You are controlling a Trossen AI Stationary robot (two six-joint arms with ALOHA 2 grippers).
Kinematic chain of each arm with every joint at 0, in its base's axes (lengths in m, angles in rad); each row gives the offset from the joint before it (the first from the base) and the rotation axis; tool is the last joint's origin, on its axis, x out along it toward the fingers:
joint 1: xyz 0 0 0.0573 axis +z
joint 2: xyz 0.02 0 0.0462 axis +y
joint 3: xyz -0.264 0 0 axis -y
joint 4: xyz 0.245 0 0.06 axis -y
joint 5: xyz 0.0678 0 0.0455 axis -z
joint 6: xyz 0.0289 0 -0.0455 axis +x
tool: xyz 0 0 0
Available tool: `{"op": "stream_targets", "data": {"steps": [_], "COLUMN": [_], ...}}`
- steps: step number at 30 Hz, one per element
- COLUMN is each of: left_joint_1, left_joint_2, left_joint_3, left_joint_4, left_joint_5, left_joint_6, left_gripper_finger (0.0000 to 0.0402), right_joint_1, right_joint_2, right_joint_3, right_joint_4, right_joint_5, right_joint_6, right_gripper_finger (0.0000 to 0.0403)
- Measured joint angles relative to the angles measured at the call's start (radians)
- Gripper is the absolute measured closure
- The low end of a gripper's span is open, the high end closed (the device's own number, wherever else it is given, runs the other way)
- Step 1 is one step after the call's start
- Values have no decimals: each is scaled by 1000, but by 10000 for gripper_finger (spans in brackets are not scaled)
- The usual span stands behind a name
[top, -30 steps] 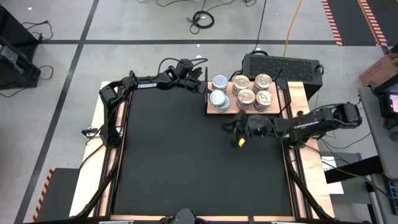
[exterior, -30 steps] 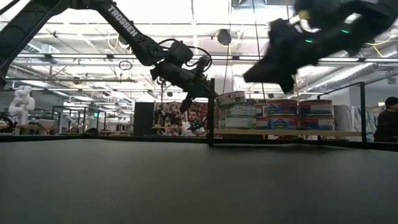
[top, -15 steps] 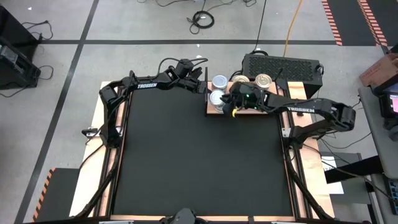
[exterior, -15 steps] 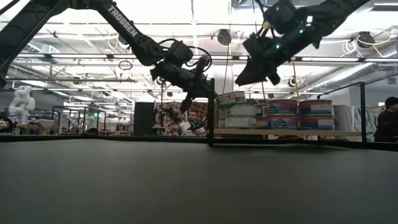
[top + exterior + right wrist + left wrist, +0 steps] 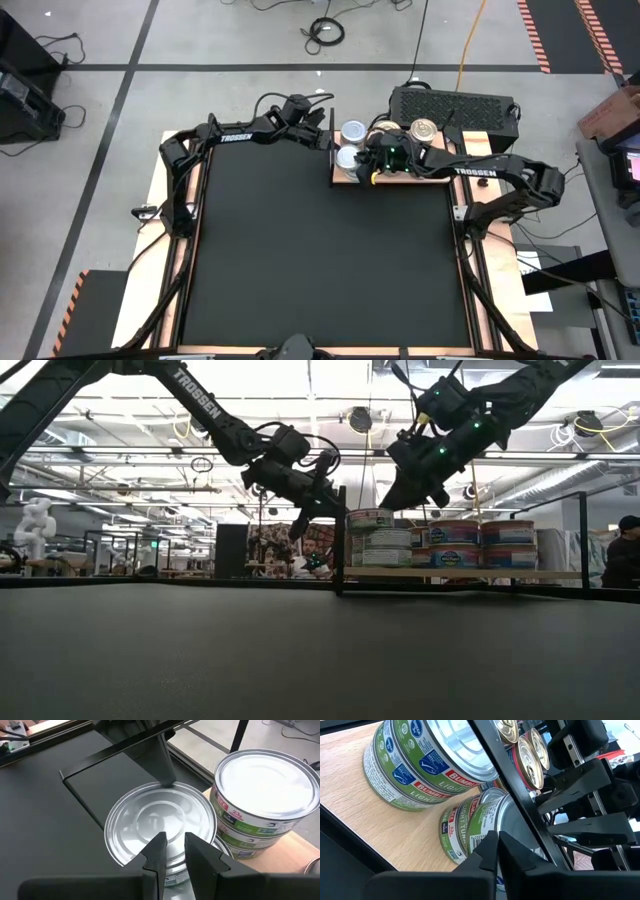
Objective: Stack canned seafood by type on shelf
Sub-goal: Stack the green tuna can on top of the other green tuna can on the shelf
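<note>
Left gripper (image 5: 327, 122) hung at the shelf's (image 5: 345, 178) left edge, fingers pinched together on nothing, just beside the silver-topped tins (image 5: 425, 765). Stood in two stacks at the board's left end, those tins, green-labelled; cream pull-tab tins (image 5: 424, 130) sat stacked further right. Right gripper (image 5: 368, 165) hovered low over the nearer silver-topped stack (image 5: 160, 827), fingers narrowly parted, gripping no tin, close above its lid.
</note>
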Motion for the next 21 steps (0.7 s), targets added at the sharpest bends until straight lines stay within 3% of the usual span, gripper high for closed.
{"op": "stream_targets", "data": {"steps": [11, 21], "left_joint_1": [33, 83], "left_joint_2": [0, -7], "left_joint_3": [0, 5], "left_joint_4": [-23, -85], "left_joint_5": [47, 113], "left_joint_6": [22, 138], "left_gripper_finger": [287, 260], "right_joint_1": [-2, -20], "right_joint_2": [-1, -2], "right_joint_3": [2, 1], "right_joint_4": [-63, -98], "right_joint_5": [6, 6], "right_joint_6": [-2, -7], "right_gripper_finger": [339, 339]}}
